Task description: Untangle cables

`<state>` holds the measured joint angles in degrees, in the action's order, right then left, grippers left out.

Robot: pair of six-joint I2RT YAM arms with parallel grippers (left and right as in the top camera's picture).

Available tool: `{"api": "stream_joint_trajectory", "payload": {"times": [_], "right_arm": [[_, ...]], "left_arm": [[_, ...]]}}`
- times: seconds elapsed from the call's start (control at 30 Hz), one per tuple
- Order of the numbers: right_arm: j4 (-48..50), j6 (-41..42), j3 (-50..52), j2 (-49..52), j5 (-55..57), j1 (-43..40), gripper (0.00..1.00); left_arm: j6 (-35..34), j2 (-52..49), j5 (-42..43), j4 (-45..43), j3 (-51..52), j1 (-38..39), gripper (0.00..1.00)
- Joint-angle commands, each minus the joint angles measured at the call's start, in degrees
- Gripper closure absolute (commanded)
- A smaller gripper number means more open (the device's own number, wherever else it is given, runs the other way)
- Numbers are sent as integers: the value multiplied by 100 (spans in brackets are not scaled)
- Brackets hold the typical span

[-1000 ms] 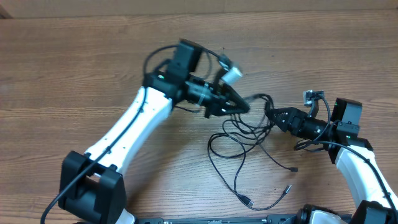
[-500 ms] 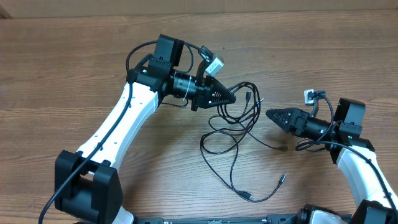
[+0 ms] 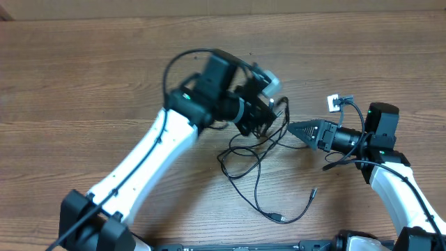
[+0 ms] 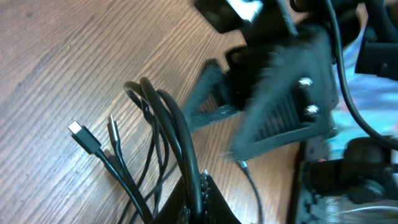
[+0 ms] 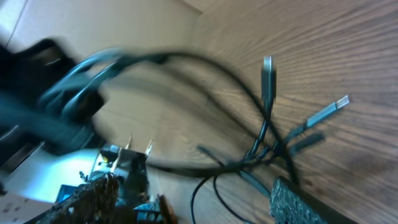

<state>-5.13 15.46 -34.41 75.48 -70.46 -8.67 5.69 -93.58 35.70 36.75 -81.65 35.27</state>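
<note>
While left gripper (image 3: pixel 267 116) clamps shut on upper loops of cables (image 3: pixel 254 185) near table (image 3: pixel 83 84) centre, rest lies on wood, loose ends trailing toward edge by arm bases. Right gripper (image 3: pixel 295 130) just beside bundle, fingers spread wide, gripping nothing.

the counter (image 3: pixel 83 84) is brown wood-grain board, the grain running side to side in the overhead view, with darker streaks and a few small dark specks. along its far edge runs a paler tan strip (image 3: pixel 209 5) (flat and plain; whether wall or board cannot be told). a dark rail (image 3: pixel 244 246) lines the near edge. the light is even and the shadows faint. the wrist views catch a bluish glow (image 5: pixel 56 177) past the counter's edge.
</note>
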Motion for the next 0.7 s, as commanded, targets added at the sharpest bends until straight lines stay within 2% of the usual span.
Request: {"api": "stream_joint_trajectory", "payload": {"times": [0.0, 0.17, 0.3, 0.37, 0.5, 0.67], "right_arm": [[103, 490, -83, -83, 511, 151, 23], [-70, 752, -83, -81, 1156, 256, 22], [-525, 857, -81, -81, 2079, 256, 17], [-621, 857, -81, -81, 2326, 256, 16], [-863, 855, -81, -81, 2815, 254, 12], [-964, 857, -81, -81, 3233, 254, 6]], "left_arm": [[-33, 264, -1082, 17, -365, 645, 96], [-4, 264, -1064, 79, -632, 1182, 96], [59, 267, -1060, 671, -1346, 1353, 96], [92, 267, -1062, 999, -1777, 1351, 96], [595, 374, -1126, 1847, -2868, 1259, 96], [592, 612, -1318, 2811, -4203, 708, 96]]}}
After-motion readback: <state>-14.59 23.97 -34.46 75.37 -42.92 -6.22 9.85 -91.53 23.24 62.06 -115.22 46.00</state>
